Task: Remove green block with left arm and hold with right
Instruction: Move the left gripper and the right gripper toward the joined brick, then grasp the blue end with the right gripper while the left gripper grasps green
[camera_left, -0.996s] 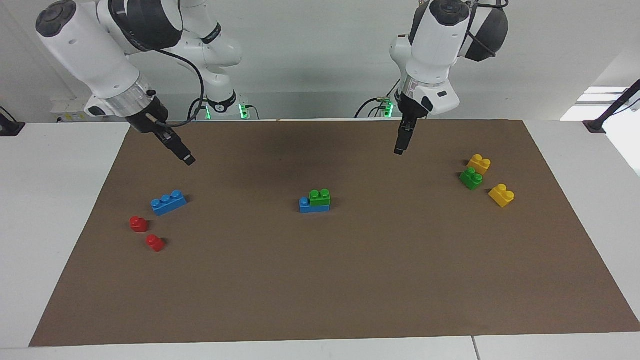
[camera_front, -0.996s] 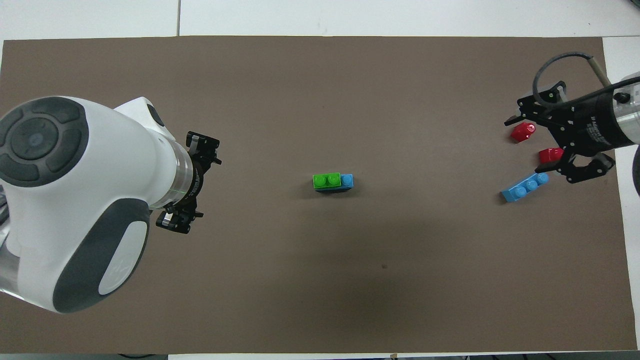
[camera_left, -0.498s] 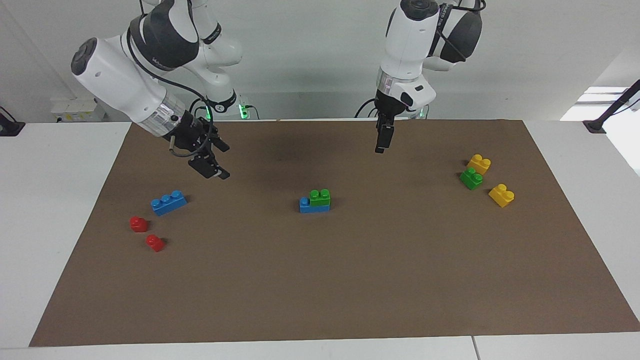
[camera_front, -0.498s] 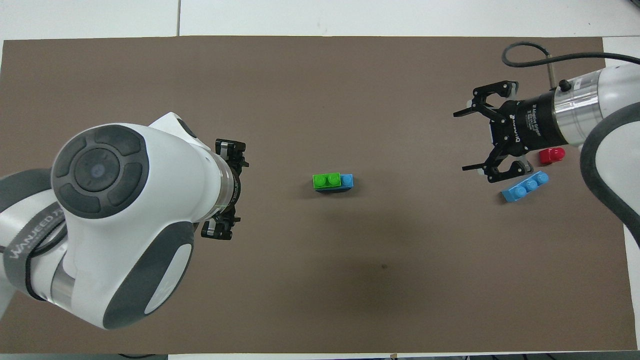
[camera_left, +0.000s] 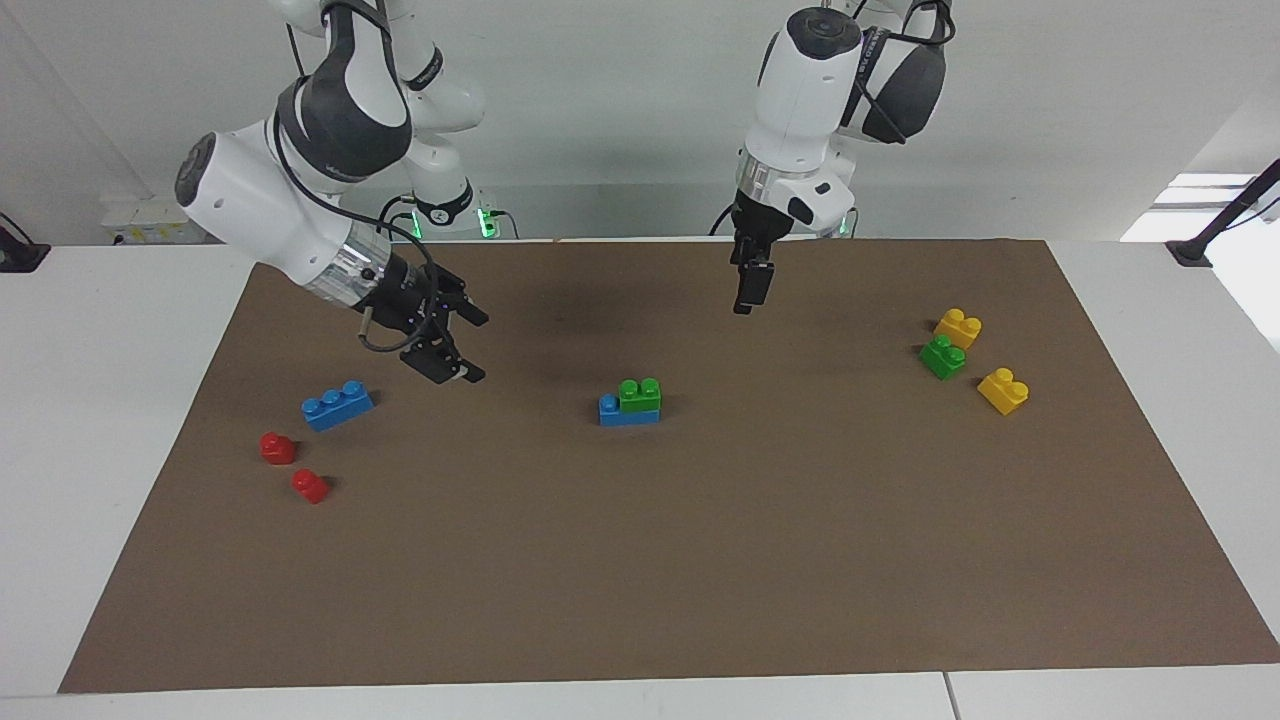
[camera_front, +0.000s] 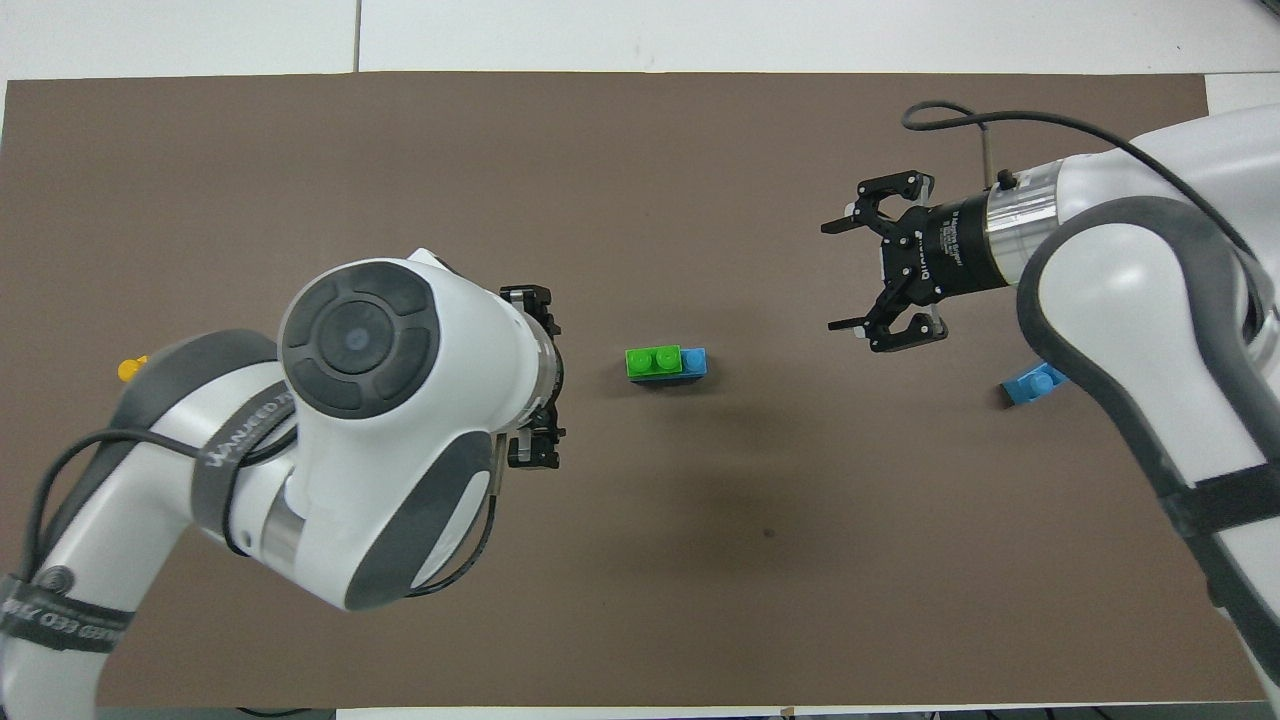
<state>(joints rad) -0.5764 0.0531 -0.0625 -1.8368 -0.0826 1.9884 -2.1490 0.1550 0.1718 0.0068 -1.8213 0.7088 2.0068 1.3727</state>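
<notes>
The green block (camera_left: 640, 392) (camera_front: 653, 360) sits on one end of a blue brick (camera_left: 612, 410) (camera_front: 695, 360) in the middle of the brown mat (camera_left: 640, 560). My left gripper (camera_left: 744, 300) (camera_front: 545, 377) hangs open and empty over bare mat, off the stack toward the left arm's end. My right gripper (camera_left: 476, 348) (camera_front: 832, 277) is open and empty too, tilted down over bare mat between the stack and a loose blue brick (camera_left: 337, 405) (camera_front: 1030, 385). Neither gripper touches the stack.
Two red blocks (camera_left: 278, 447) (camera_left: 310, 485) lie by the loose blue brick at the right arm's end. At the left arm's end, a second green block (camera_left: 942, 357) lies between two yellow blocks (camera_left: 958, 327) (camera_left: 1003, 390).
Both arms have swung in toward the stack in the middle. The right gripper has left the red and blue bricks and turned. No block has moved.
</notes>
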